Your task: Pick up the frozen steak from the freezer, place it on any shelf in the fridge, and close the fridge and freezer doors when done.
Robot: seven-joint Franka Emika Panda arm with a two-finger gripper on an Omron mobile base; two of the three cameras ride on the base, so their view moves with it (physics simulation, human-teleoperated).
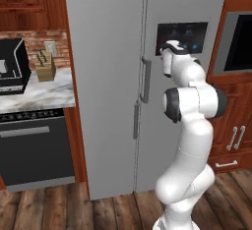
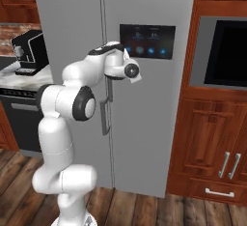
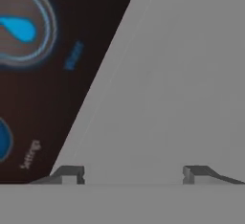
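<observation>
The tall grey side-by-side unit stands shut. The narrower freezer door (image 1: 106, 76) (image 2: 67, 17) is on the left. The wider fridge door (image 1: 182, 3) (image 2: 144, 123) on the right bears a dark dispenser panel (image 1: 189, 30) (image 2: 149, 41) (image 3: 43, 84). Bar handles (image 1: 146, 79) (image 2: 104, 116) run beside the centre seam. My gripper (image 3: 134, 175) (image 1: 166, 62) is raised right up against the fridge door at the panel's edge. Its fingertips (image 3: 72, 174) stand apart, open, with nothing between them. The frozen steak and the shelf are hidden behind the closed doors.
A black wall oven (image 1: 241, 42) (image 2: 226, 51) sits in wooden cabinets with drawers (image 2: 217, 162) to the right. On the left, a marble counter (image 1: 44, 94) carries a knife block (image 1: 45, 67) and a black coffee machine (image 1: 12, 67) (image 2: 31, 51), above a black appliance (image 1: 34, 150).
</observation>
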